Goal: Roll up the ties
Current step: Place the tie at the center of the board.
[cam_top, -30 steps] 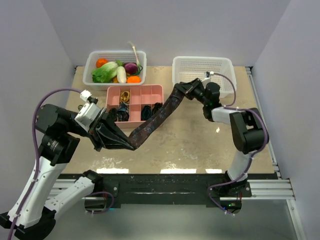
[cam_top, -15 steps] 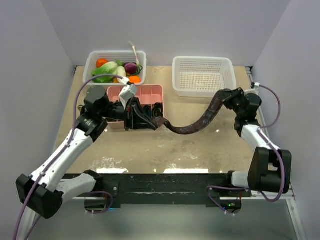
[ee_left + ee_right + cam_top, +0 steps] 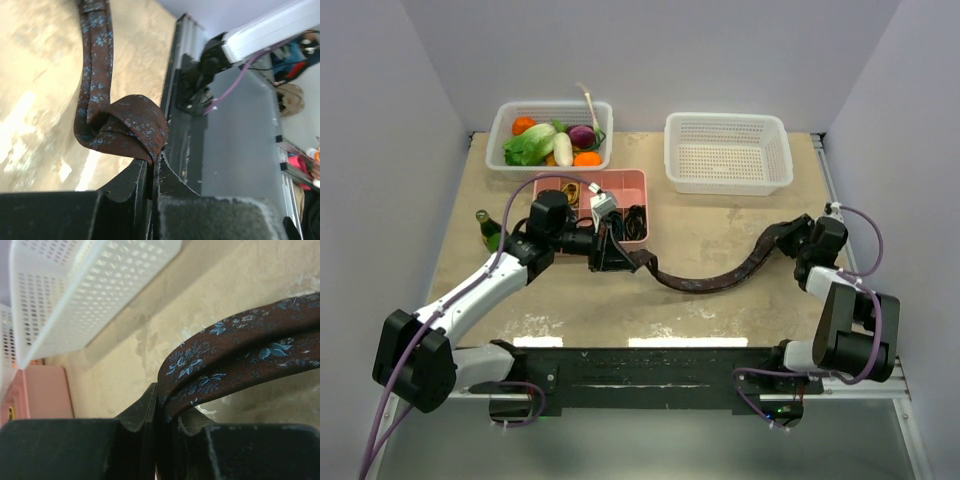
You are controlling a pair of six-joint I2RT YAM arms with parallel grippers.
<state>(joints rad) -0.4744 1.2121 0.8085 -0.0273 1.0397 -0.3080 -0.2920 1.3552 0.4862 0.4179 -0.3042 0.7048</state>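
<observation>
1. Maroon woven tie point(image 3: 705, 280), dotted with small blue flowers, sags in a shallow curve between both sets of fingers, lower than half a second ago.
2. The left gripper point(image 3: 603, 247) clamps the bunched wide end and has drawn nearer than the pink tray point(image 3: 620, 182).
3. The right gripper point(image 3: 792, 238) pinches the doubled narrow end.

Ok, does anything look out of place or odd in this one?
The tie runs in a slack curve from left tool to right tool; its end at the left tool is a crumpled lump, not a tidy coil. A small dark green item sits alone near the table's left edge.
</observation>
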